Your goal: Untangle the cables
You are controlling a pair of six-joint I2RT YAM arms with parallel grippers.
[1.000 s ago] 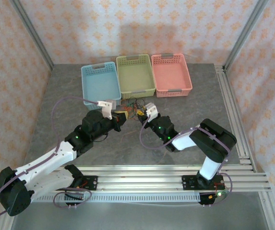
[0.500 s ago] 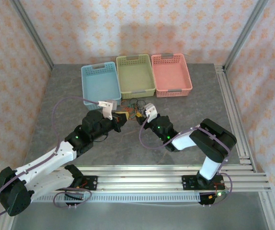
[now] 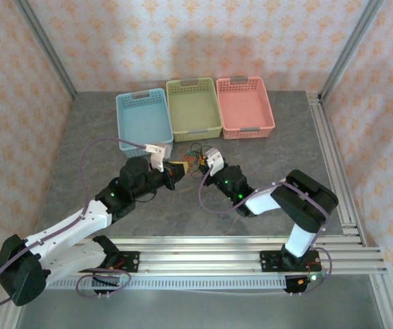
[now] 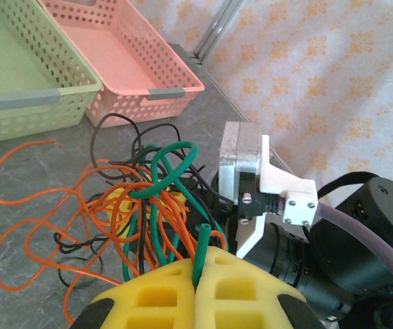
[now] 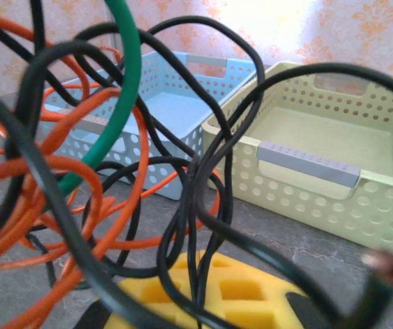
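Before the baskets (image 3: 193, 83), tangled cables (image 3: 194, 155) between left gripper (image 4: 196, 273) and right gripper (image 5: 197, 284), both closed on them.

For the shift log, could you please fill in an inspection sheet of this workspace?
Surface: grey mottled table.
Job's things: orange, black and green cables, tangled, in front of the green basket.
Clutter: nothing seen.
Grippers: left claw shut on a green cable; right claw shut on a black cable.
Cables: lilac hoses loop off both arms.
Surroundings: blue basket and pink basket flank the green one; patterned walls; metal rails at the near edge.
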